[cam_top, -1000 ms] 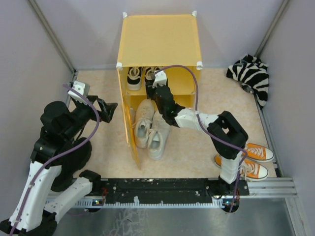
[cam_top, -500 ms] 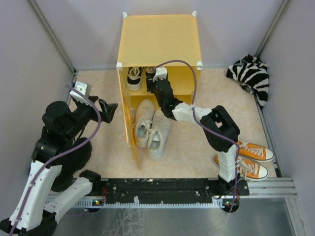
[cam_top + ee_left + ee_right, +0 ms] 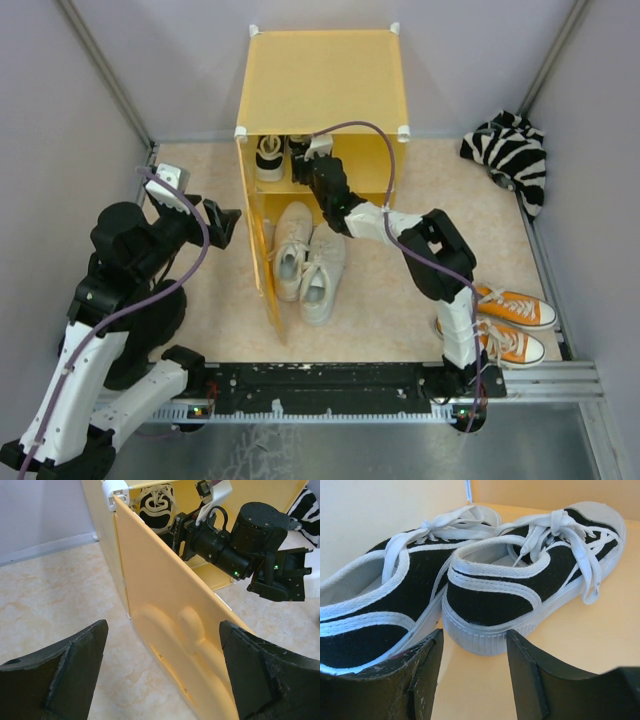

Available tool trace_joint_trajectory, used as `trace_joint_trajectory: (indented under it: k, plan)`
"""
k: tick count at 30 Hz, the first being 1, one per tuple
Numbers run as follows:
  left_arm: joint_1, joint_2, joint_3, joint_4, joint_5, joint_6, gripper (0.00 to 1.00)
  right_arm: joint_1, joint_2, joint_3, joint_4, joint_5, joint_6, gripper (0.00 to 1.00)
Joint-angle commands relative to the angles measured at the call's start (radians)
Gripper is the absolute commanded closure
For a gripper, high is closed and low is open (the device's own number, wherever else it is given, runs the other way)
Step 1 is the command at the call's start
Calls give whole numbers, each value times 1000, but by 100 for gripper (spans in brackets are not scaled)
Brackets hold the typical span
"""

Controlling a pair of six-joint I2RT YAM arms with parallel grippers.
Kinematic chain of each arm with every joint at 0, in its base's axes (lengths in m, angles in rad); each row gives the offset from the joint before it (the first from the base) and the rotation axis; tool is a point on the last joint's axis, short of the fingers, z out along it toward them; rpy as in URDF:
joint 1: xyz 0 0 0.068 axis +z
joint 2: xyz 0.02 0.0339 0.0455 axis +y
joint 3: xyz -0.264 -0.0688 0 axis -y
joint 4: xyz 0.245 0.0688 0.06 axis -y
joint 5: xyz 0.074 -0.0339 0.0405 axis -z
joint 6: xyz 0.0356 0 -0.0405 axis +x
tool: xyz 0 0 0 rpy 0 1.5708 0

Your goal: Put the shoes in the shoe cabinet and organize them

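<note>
The yellow shoe cabinet (image 3: 320,85) stands at the back with its door (image 3: 257,250) swung open. Two black shoes (image 3: 270,158) rest on its upper shelf. My right gripper (image 3: 303,168) reaches onto that shelf. In the right wrist view it (image 3: 475,637) is open, with the heel of the right-hand black shoe (image 3: 520,595) just beyond its fingertips and the other black shoe (image 3: 380,600) to the left. The off-white shoes (image 3: 305,258) lie at the lower compartment's mouth. The orange shoes (image 3: 510,322) sit near my right base. My left gripper (image 3: 222,222) is open and empty, facing the door (image 3: 170,630).
A zebra-striped fabric bundle (image 3: 512,155) lies in the back right corner. Grey walls close in both sides. The open door stands between my left gripper and the off-white shoes. My right arm (image 3: 235,530) crosses the cabinet front in the left wrist view.
My right arm has stretched further into the upper compartment, toward the black shoes. My left arm stayed about where it was.
</note>
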Motion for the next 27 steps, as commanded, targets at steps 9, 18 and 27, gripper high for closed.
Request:
trace_joint_trajectory:
  k: [9, 18, 27]
  plan:
    - [-5, -9, 12, 0, -6, 4, 1, 34, -206, -138, 66, 9, 24, 41]
    - [-5, -17, 32, -7, 7, -8, 1, 125, -577, -286, -466, 101, 55, 38]
    - [-5, -18, 31, 5, 39, -12, 2, -50, -928, -373, -1305, 230, 569, 25]
